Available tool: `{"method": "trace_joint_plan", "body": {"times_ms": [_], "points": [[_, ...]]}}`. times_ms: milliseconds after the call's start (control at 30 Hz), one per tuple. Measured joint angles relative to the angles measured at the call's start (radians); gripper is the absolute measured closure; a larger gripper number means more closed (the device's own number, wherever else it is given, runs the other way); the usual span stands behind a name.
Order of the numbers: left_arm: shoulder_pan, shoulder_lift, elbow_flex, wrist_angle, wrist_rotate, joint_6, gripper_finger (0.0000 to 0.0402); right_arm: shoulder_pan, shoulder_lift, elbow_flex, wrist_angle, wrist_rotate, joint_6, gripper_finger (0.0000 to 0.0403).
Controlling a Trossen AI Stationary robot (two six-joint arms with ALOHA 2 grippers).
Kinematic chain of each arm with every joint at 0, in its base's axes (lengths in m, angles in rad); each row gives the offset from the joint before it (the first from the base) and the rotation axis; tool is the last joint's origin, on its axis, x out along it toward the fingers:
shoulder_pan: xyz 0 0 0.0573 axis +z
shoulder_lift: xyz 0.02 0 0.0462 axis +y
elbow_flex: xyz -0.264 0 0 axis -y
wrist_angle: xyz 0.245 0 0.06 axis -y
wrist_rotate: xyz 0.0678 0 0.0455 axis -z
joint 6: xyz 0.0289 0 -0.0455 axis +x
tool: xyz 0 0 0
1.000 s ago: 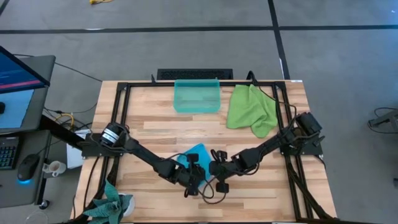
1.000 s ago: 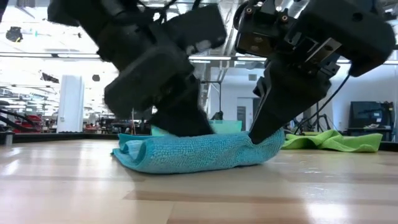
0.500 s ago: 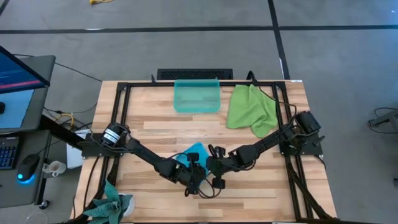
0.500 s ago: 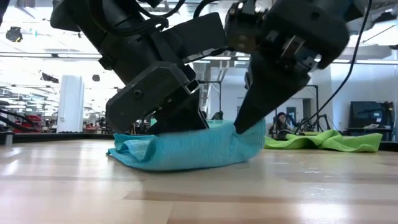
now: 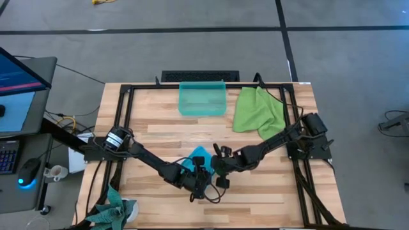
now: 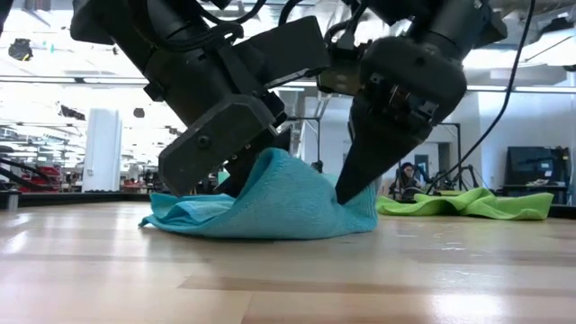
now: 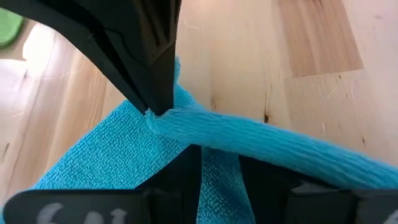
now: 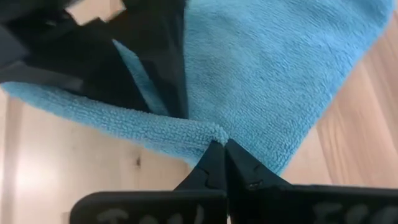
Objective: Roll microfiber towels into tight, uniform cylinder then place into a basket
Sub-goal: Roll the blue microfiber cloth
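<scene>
While both arms meet at the bench's near edge, the right gripper (image 8: pixel 219 149) pinches the blue towel's (image 6: pixel 279 202) edge, fingers pressed together. Left gripper (image 5: pixel 198 174) sits on the towel too; cannot tell its grip.

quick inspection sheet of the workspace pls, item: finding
surface: pale wooden table top in a black frame
job's things: bright sky-blue microfiber towel bunched up near the front edge; lime green microfiber towel loose at back right; see-through teal plastic basket at back centre
clutter: teal-green cloth at the front left corner
grippers: left gripper astride a towel fold; right gripper shut on the towel's edge
cables: black cables looping off the wrists
surroundings: monitor and mouse on a side desk
</scene>
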Motion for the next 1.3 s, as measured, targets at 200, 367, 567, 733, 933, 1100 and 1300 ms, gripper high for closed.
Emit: {"method": "trace_joint_plan", "body": {"times_ms": [200, 367, 567, 733, 933, 1100, 1300], "points": [[-0.026, -0.002, 0.047, -0.120, -0.063, -0.009, 0.0299, -0.010, 0.000, -0.011, 0.000, 0.005, 0.000, 0.0396], [-0.052, -0.003, 0.135, -0.311, -0.114, -0.068, 0.0299, -0.009, 0.000, -0.012, 0.000, 0.005, -0.001, 0.0396], [-0.114, -0.003, 0.220, -0.465, -0.193, -0.141, 0.0299, -0.009, 0.001, -0.012, 0.001, 0.004, -0.017, 0.0395], [-0.174, -0.004, 0.249, -0.419, -0.297, -0.153, 0.0299, -0.009, 0.001, -0.012, 0.001, 0.002, -0.018, 0.0395], [-0.183, -0.004, 0.249, -0.311, -0.335, -0.132, 0.0299, -0.009, 0.001, -0.012, 0.001, 0.001, -0.018, 0.0395], [-0.158, -0.003, 0.248, -0.267, -0.287, -0.123, 0.0299, -0.009, 0.001, -0.012, 0.001, 0.001, -0.018, 0.0395], [-0.127, -0.003, 0.225, -0.223, -0.236, -0.116, 0.0299, -0.009, 0.001, -0.012, 0.000, -0.001, -0.018, 0.0395]]}}
